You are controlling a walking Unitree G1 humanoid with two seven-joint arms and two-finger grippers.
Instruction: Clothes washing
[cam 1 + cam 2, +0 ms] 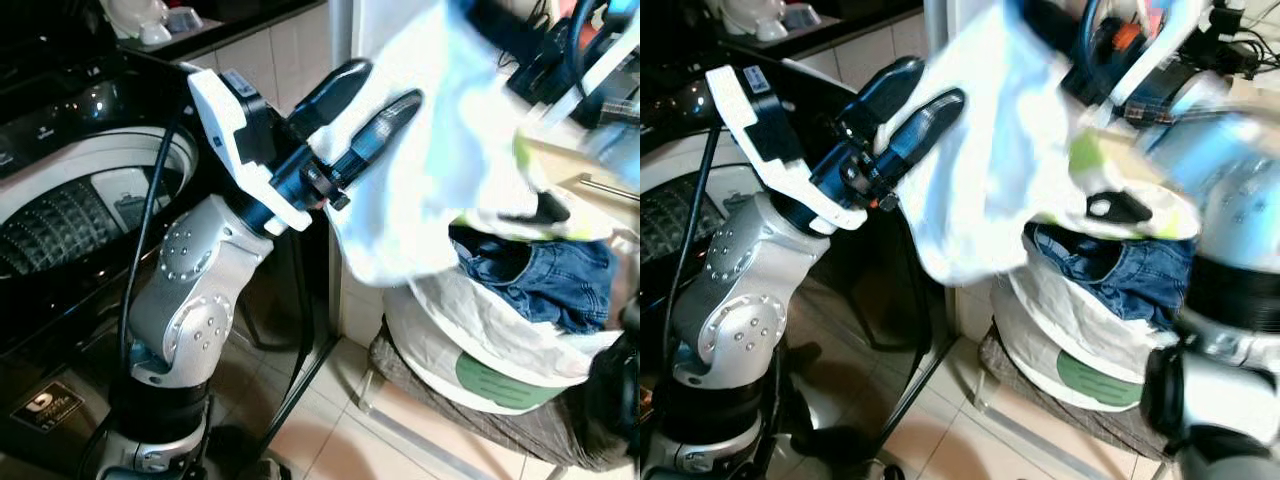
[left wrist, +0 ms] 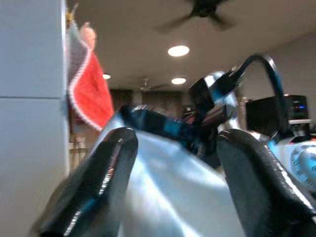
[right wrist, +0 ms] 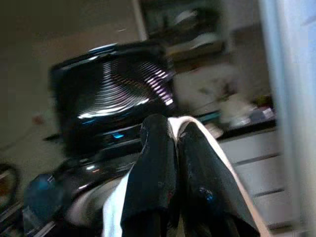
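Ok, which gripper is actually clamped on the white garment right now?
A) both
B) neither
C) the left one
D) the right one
D: the right gripper has its fingers pinched shut on the white garment, while the left gripper is open beside the cloth.

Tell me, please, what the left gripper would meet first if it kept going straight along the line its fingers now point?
Most likely the white garment. The left gripper is open and points up towards it, and in the left wrist view the pale cloth lies right between the fingers. The gap between them is hard to judge, as the cloth is blurred.
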